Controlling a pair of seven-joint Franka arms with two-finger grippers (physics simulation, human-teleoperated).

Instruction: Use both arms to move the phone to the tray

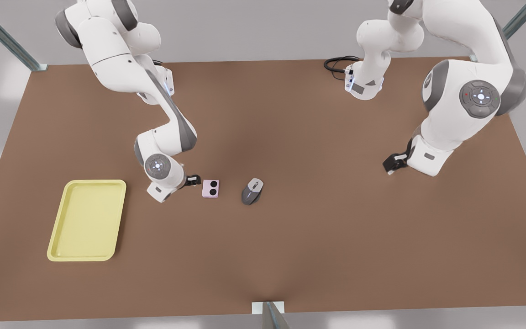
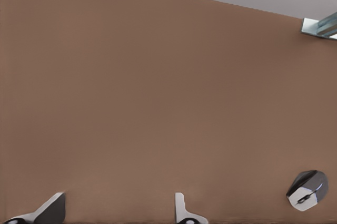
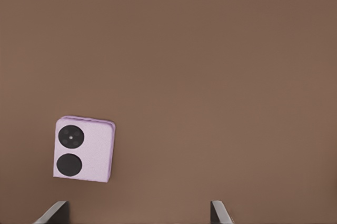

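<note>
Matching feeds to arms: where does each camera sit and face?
Front view: above the table, looking down on tray, phone, mouse, left gripper, right gripper.
Left wrist view: on the front view's right arm, facing table and mouse; open fingers show.
Right wrist view: on the other arm, facing the phone; open fingers show.
Shared: mouse, front and left wrist; phone, front and right wrist.

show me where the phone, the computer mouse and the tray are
phone (image 1: 210, 188), front view, on its pale pink face beside the two black camera circles.
computer mouse (image 1: 252, 191), front view, on its grey back near the scroll wheel.
tray (image 1: 87, 220), front view, on its bare pale yellow floor.
</note>
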